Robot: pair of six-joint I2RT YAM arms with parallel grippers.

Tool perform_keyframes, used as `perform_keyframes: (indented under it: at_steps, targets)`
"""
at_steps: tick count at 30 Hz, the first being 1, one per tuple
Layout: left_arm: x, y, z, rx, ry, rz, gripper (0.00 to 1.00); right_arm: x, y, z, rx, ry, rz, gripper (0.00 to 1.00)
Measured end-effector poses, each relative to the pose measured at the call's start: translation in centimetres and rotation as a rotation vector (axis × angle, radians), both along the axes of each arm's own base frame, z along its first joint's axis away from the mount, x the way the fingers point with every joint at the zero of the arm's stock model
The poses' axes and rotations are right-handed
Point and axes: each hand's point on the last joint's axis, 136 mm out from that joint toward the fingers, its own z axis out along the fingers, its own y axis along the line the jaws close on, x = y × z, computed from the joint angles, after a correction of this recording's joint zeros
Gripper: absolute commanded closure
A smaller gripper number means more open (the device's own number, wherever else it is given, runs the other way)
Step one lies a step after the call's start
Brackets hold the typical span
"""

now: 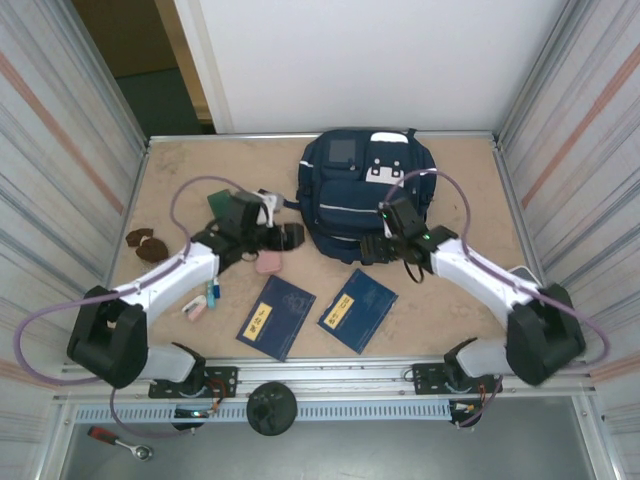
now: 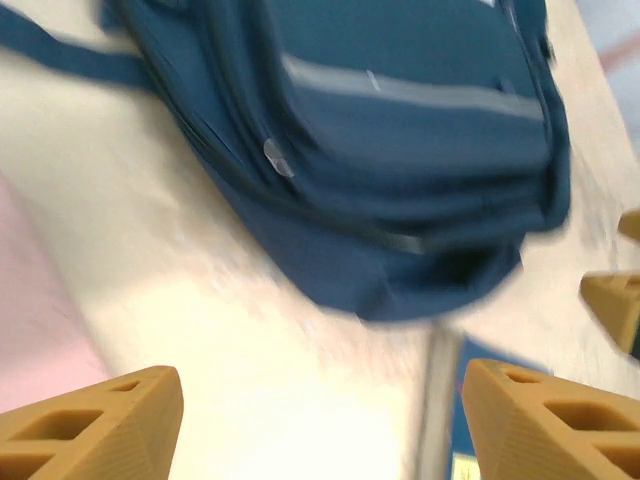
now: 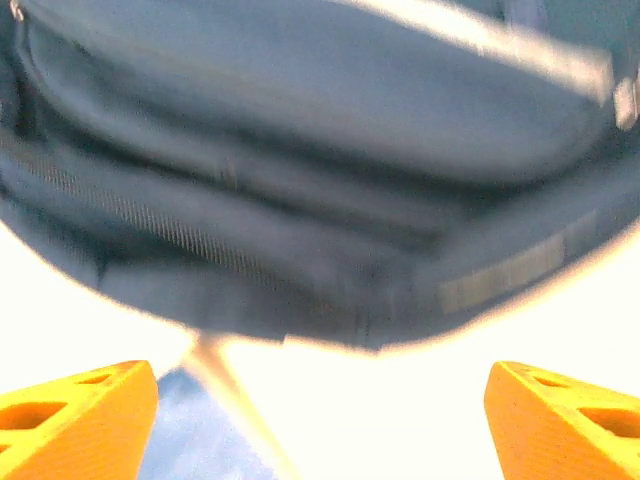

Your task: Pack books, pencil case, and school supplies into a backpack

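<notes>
Behind 2 thin flat books (image 1: 277, 316): bulky soft fabric backpack (image 1: 345, 205).

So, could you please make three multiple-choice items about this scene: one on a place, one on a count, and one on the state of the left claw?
1. Where does the backpack lie on the table?
A. At the far middle
B. At the near left corner
C. Hanging over the near edge

2. How many navy books lie on the table?
A. One
B. Two
C. Three

3. In what state is the left claw?
A. Shut, with nothing in it
B. Open, with nothing in it
C. Shut on a thing

Answers:
1. A: in the top view the backpack sits by the far edge, about midway across.
2. B: two books lie side by side near the arm bases.
3. B: in the left wrist view the fingers stand wide apart with only table between them.
</notes>
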Motion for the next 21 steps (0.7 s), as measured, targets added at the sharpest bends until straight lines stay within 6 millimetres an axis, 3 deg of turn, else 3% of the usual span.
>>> perform_keyframes:
  at_steps: [3, 5, 8, 11, 14, 21]
  targets:
    - [-4.1, -3.5, -2.7, 0.031, 0.064, -0.119, 0.26, -4.1, -1.0, 0.6, 0.135, 0.048, -0.082, 0.12]
    - [-6.1, -5.8, -4.4, 0.05, 0.101, -0.193, 0.26, -6.4, -1.3, 0.0, 0.225, 0.099, -0.136, 0.14]
    - [-8.2, -8.0, -7.1, 0.095, 0.168, -0.267, 0.26, -9.7, -1.8, -2.8, 0.282, 0.22, -0.209, 0.2]
    - [-9.0, -9.7, -9.1, 0.13, 0.214, -0.314, 0.26, -12.3, -1.9, -5.5, 0.308, 0.329, -0.257, 0.26]
    - [-9.1, -11.3, -9.9, 0.137, 0.228, -0.344, 0.29, -13.6, -1.4, -7.0, 0.353, 0.387, -0.288, 0.32]
    - [-9.8, -12.9, -10.5, 0.126, 0.255, -0.386, 0.39, -13.0, 0.4, -8.0, 0.452, 0.396, -0.304, 0.44]
